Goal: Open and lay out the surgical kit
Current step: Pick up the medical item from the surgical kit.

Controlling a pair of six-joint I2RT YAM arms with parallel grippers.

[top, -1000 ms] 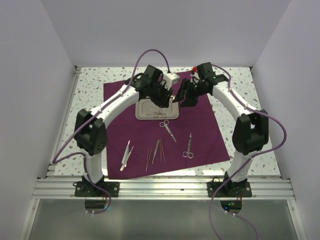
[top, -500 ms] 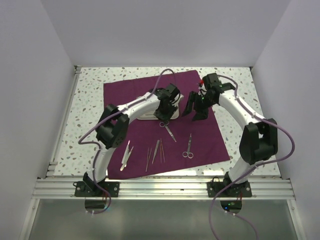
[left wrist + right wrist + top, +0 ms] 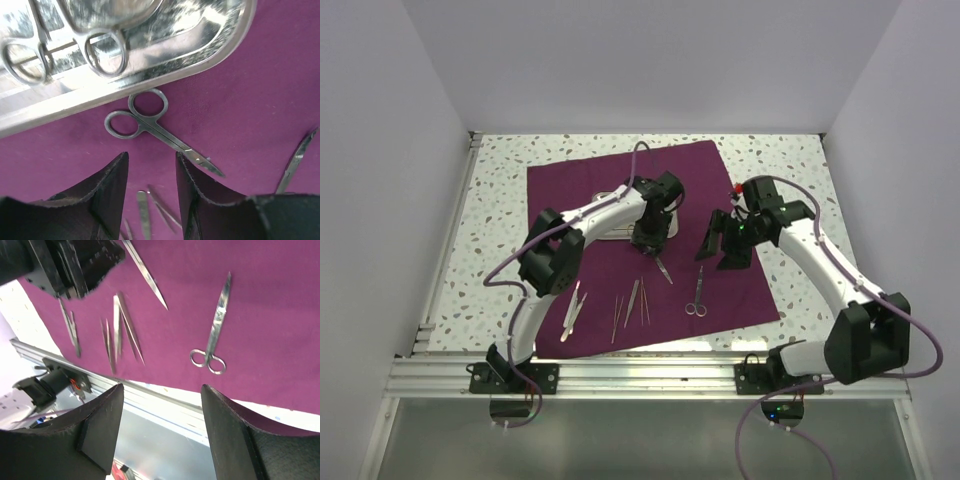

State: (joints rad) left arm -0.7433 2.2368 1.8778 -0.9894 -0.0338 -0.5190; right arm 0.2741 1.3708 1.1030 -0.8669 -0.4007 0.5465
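White walls close the desk on the left, back and right, and an aluminium rail runs along the near edge. A speckled strip of bare desk lies between the left wall and the plum cloth, which lies flat with its near edge close to the rail.

On the cloth's near left lie flat steel tweezers, then thin tweezers just to their right, all with room around them.

The left arm arches from its base over the cloth's middle, elbow high, wrist pointing down. The left pincer hangs with its black fingers apart and holding nothing, near the front rim of the tray. The tray is shiny, rectangular, with rounded corners, and a ring-handled tool rests inside it. Small scissors lie on the cloth, their rings just beside the rim.

Further right, longer scissors lie alone, rings toward the rail.

The right arm bends in from the right, its elbow out over the bare speckled strip. The right pincer hovers above the cloth, wide apart and empty.
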